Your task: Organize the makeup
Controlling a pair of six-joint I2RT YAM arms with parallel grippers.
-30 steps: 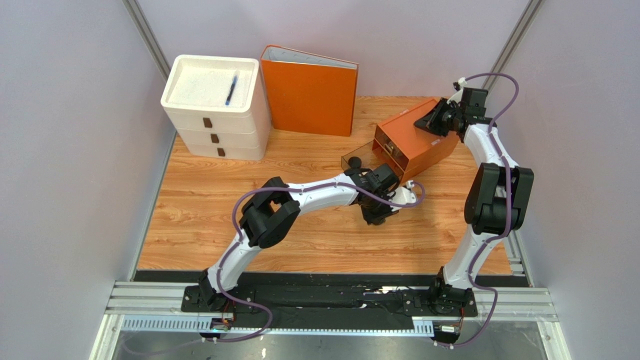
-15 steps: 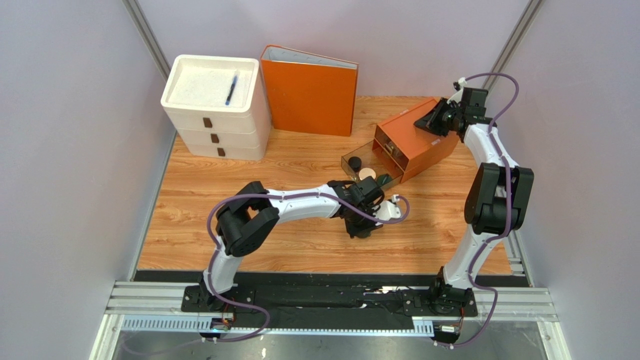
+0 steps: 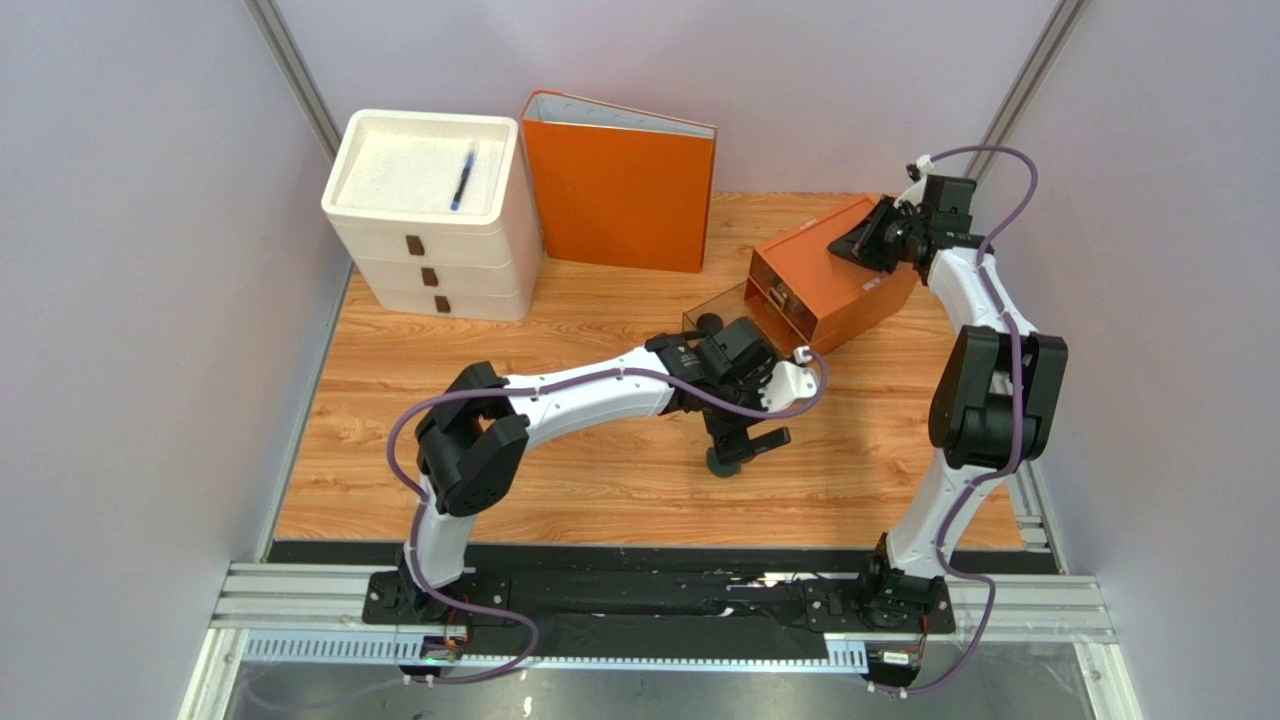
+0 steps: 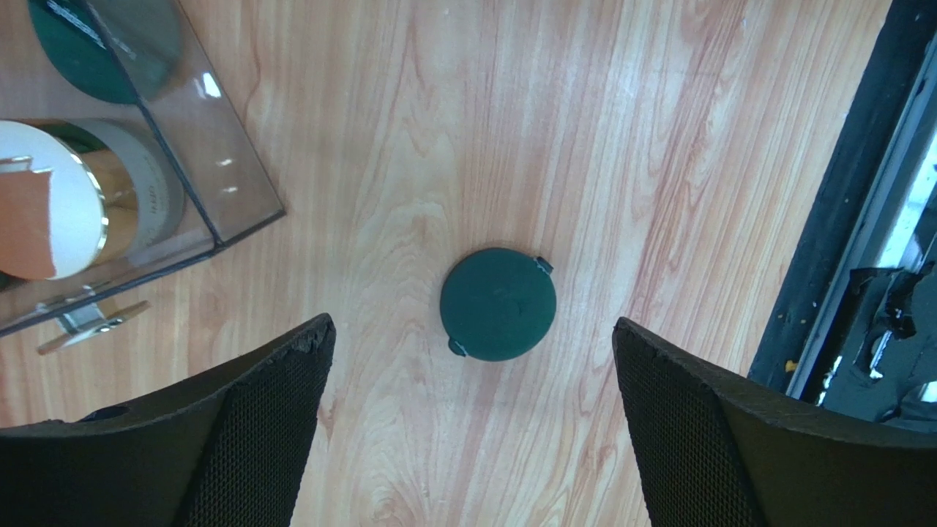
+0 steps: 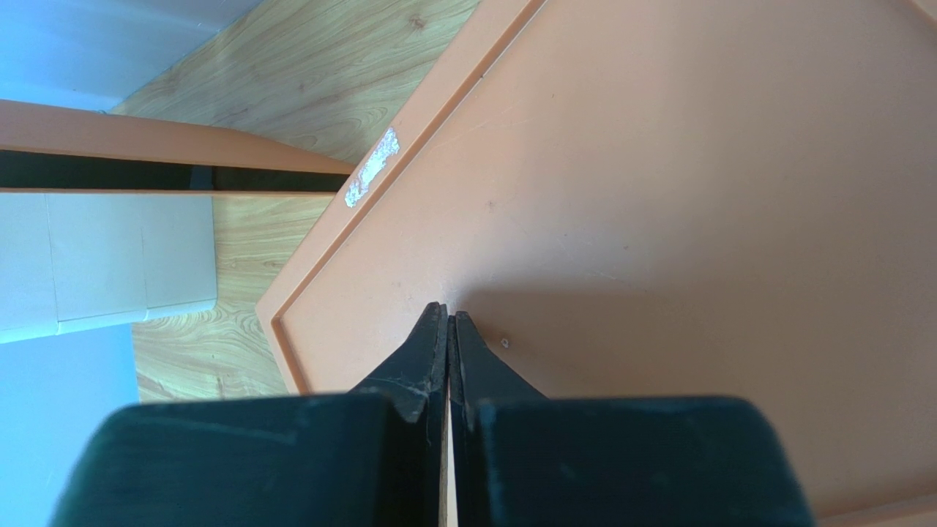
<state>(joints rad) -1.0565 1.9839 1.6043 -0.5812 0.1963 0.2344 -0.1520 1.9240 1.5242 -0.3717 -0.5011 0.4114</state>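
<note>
Since the wooden desk [image 3: 451, 450] carries one piece of makeup outside its container, the step in hand looks like collecting it. At the far right, the orange box [image 3: 834, 285] lies under the right pincer [image 5: 449, 318], whose jaws are pressed together with their tips resting on the lid, pinching nothing; that steadying pressure seems worth having while the other arm works. From the box's front a clear drawer [image 4: 209, 143] stands pulled out, a gold-rimmed jar [image 4: 55, 198] inside it. Spread wide, the left pincer [image 4: 471, 335] hovers above the dark green compact [image 4: 498, 304], which lies flat on the bare wood just beside the drawer's corner, touching nothing. Because the disc is so low, the fingertips probably need to come down almost to the wood, centred over it, and close across its round edge clear of the two small tabs on its rim, then lift it over the drawer wall rather than slide it.
</note>
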